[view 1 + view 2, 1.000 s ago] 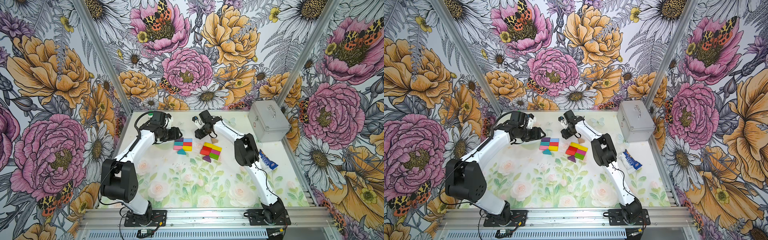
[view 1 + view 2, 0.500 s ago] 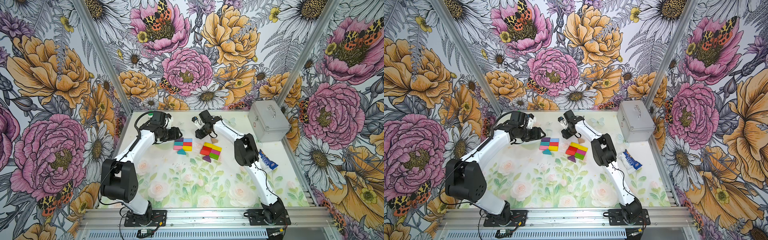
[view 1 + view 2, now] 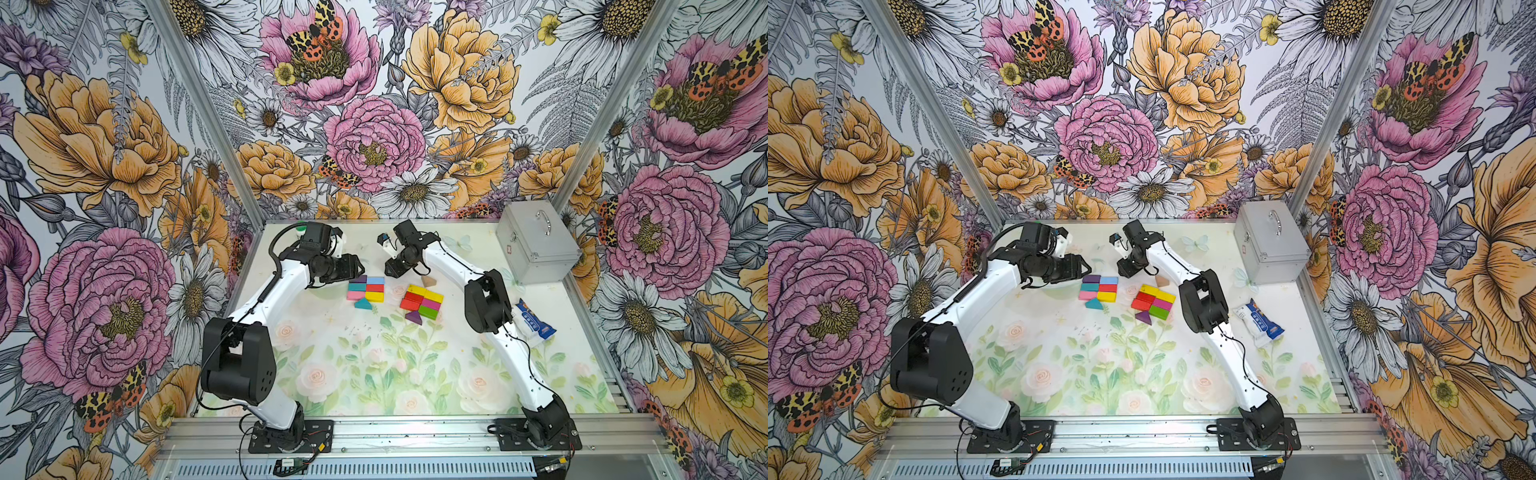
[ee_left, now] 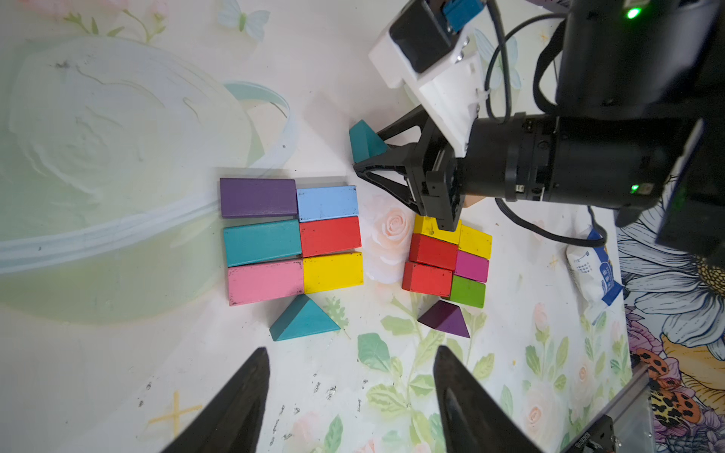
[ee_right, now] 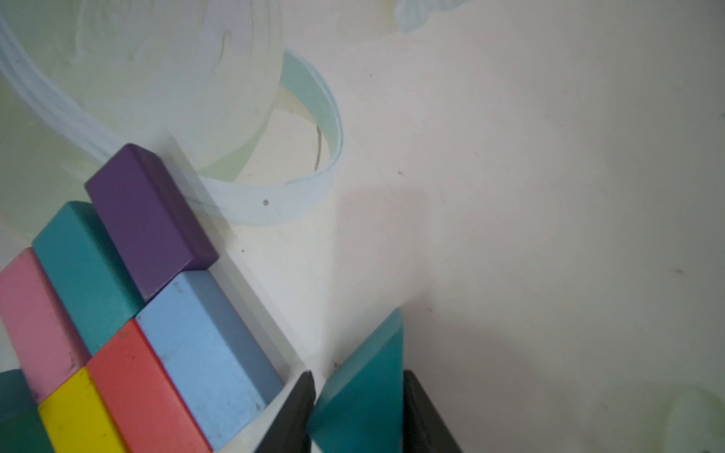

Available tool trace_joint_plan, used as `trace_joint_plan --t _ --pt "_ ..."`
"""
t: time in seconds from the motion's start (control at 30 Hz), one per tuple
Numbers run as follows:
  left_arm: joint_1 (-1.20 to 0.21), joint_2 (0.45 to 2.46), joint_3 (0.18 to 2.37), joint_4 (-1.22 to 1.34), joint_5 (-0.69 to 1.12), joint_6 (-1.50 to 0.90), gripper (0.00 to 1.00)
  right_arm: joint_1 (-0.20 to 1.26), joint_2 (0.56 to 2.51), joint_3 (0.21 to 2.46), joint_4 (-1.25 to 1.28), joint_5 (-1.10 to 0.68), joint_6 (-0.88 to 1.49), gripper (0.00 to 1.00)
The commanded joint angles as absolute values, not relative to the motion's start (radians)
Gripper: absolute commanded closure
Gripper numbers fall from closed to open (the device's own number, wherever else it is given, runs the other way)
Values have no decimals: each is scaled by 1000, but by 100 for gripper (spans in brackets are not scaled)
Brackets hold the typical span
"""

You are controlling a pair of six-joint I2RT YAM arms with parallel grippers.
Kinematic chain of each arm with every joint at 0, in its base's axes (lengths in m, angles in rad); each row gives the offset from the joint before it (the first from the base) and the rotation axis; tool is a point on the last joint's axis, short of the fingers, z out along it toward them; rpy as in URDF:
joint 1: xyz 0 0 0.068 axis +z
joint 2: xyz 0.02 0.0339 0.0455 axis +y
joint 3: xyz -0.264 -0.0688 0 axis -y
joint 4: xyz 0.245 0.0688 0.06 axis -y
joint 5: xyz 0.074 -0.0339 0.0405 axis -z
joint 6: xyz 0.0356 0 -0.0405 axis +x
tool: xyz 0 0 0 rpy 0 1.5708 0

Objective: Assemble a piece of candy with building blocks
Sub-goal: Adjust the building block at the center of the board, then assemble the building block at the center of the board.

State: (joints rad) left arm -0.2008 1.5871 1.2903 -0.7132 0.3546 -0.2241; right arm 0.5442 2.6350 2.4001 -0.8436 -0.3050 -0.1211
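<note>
White-green rose-print tabletop w/ blocks, floral walls round.

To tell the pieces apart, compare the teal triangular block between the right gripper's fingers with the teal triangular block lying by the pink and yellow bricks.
The gripped teal triangular block is clamped in the right gripper; the loose teal triangular block lies flat on the mat, untouched. The gripped one sits by the light blue brick; the loose one points at the pink brick and yellow brick, at the opposite end. Colour and shape match.
</note>
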Motion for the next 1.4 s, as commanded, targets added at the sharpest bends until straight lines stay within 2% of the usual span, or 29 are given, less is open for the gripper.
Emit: trace_joint_plan --t 0.0,0.2,0.33,0.47,0.5,0.53,0.63,0.77,0.9,1.03,1.23,1.37 --pt "-203 1572 1285 -707 347 -197 33 551 2667 2452 -847 -321 -120 64" --pt "-209 1582 1289 -707 361 -196 33 549 2636 2445 -847 -303 -112 60" --pt "-223 1583 1300 -710 362 -193 33 530 2585 2424 -845 -333 -95 45" --pt "-225 1598 1325 -724 361 -181 31 515 2501 2371 -844 -357 -110 36" --pt "-225 1609 1337 -730 361 -177 22 511 2472 2349 -841 -361 -115 34" --pt "-225 1625 1354 -737 362 -170 16 506 2443 2327 -838 -362 -116 33" --pt "-228 1683 1432 -773 358 -142 8 488 2354 2253 -836 -341 -103 28" --pt "-232 1772 1553 -822 337 -97 2 433 2194 2035 -791 -322 -29 22" --pt "-270 1900 1658 -841 367 -20 1 403 1973 1696 -665 -334 47 16" --pt "-342 2050 1812 -930 287 93 1 401 1798 1431 -522 -355 132 9" --pt "-411 2269 2087 -1076 170 168 1 405 1673 1238 -379 -409 204 7" --pt "-429 2353 2174 -1119 65 187 1 411 1599 1135 -281 -388 218 6"
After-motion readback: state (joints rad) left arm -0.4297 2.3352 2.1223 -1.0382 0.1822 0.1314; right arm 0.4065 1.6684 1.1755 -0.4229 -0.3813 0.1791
